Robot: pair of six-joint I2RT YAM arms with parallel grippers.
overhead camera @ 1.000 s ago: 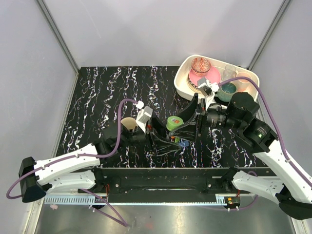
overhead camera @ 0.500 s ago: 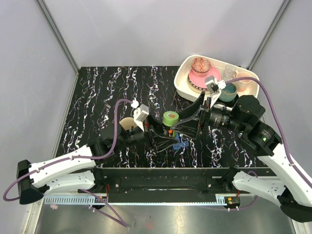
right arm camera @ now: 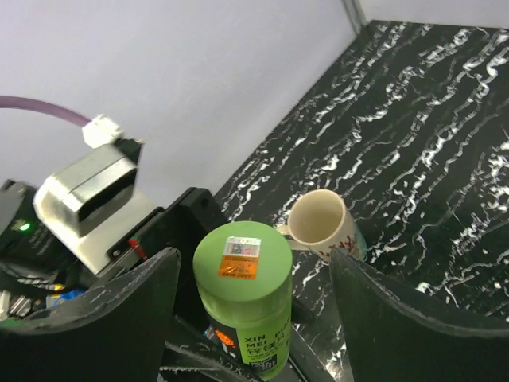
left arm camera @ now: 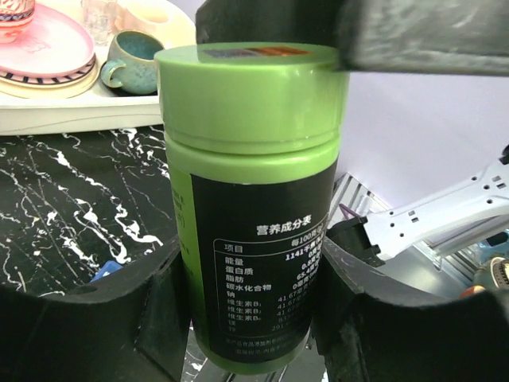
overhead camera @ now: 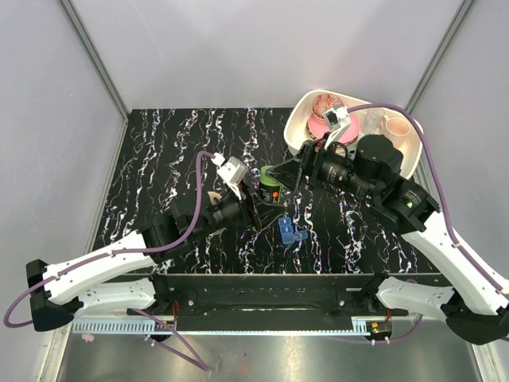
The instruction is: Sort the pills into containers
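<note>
Shifted farther out since a second earlier, the pill bottle [left arm camera: 250,199] sat clamped in my left fingers [left arm camera: 159,310], my right fingers [right arm camera: 398,318] spread astride its cap [right arm camera: 242,256], needing centring before closing, I judged; the blue pill box [overhead camera: 291,234] lay on the counter [overhead camera: 175,151] nearby.

pale grey walls [overhead camera: 238,48] box it in at the back and both sides, with metal corner posts [overhead camera: 97,64] running down to the table [overhead camera: 159,151], which has a black top with white marble veins. light's soft and even. brushed steel surface [overhead camera: 302,358] along the near edge
</note>
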